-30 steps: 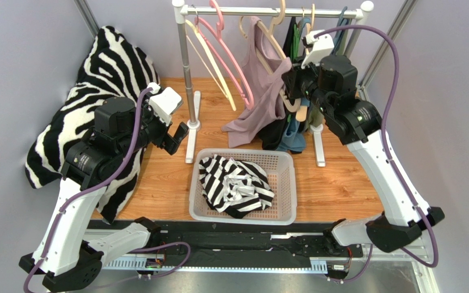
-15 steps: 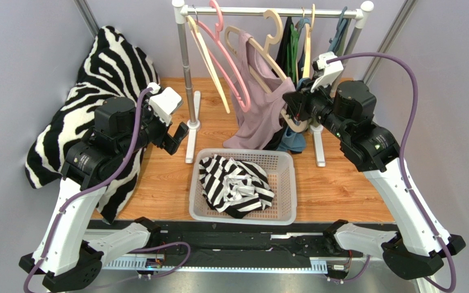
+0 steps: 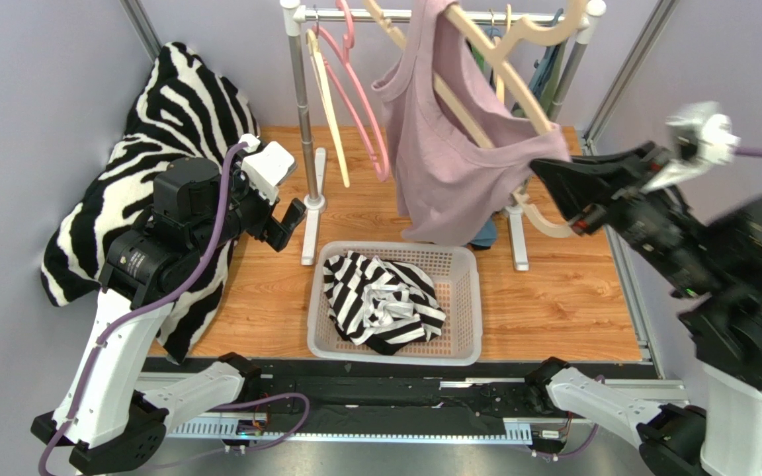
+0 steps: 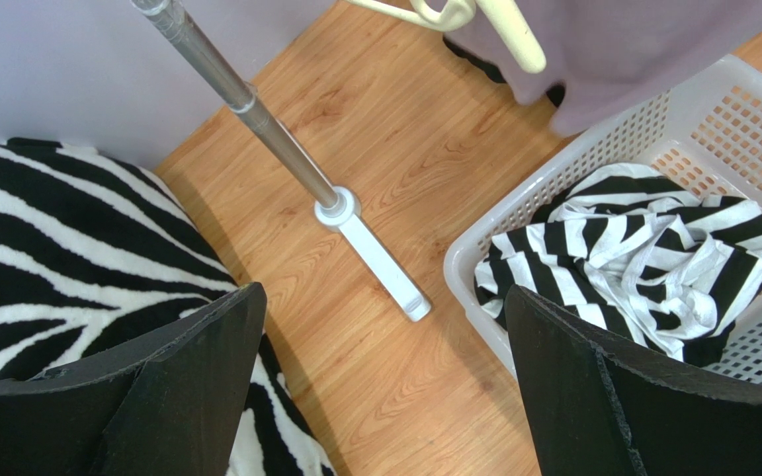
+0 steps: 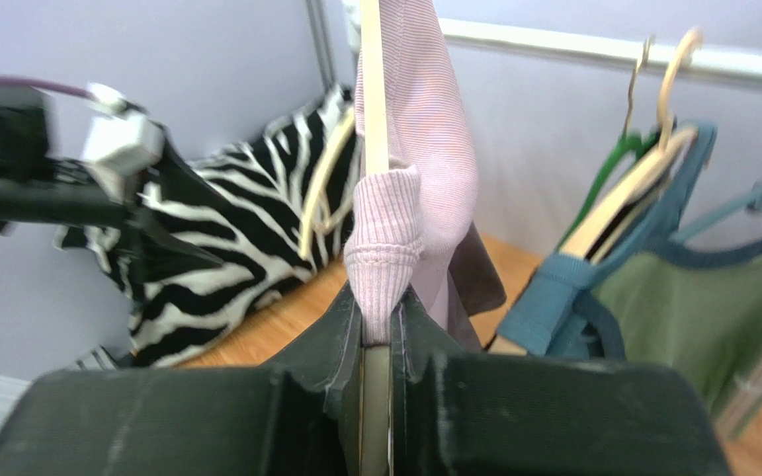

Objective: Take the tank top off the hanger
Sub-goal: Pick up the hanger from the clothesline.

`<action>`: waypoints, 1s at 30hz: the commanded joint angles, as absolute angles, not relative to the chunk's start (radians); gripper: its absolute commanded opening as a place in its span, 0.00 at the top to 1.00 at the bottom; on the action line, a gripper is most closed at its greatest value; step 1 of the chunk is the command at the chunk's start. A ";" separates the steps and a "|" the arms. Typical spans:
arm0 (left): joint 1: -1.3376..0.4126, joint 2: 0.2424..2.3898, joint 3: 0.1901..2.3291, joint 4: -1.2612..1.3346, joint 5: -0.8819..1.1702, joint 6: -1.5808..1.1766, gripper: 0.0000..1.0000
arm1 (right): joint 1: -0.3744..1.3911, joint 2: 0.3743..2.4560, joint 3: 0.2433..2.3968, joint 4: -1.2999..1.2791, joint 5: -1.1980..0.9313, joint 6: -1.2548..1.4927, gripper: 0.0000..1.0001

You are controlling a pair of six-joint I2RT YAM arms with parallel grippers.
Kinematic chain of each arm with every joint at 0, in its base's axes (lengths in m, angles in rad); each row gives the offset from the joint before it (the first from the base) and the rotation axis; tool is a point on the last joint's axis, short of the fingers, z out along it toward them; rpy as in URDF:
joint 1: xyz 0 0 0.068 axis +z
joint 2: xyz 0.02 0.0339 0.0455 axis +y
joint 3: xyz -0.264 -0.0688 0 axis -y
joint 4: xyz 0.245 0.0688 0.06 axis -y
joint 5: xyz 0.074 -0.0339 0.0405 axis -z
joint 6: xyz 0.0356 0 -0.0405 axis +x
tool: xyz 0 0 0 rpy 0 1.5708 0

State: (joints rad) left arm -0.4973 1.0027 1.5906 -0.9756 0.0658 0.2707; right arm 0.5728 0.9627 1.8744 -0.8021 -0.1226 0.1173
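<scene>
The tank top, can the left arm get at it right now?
Probably yes: the left gripper is open and empty, and the tank top hangs near the basket, just past the rack post.

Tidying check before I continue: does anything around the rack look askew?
Yes: the wooden hanger is tilted steeply, clamped by the right tool, with the mauve tank top bunched at its gripped end.
</scene>
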 commanded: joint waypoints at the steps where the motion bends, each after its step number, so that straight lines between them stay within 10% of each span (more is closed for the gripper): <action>1: -0.492 0.991 1.600 -0.971 0.054 0.261 0.01 | 0.577 0.924 1.939 -0.730 -0.221 0.141 1.00; 16: -0.492 0.968 1.594 -0.982 0.084 0.281 0.01 | 0.577 0.822 1.761 -0.836 -0.336 0.092 1.00; 30: -0.492 0.890 1.772 -1.314 0.546 0.531 0.01 | 0.577 0.821 1.514 -0.842 -0.527 -0.032 1.00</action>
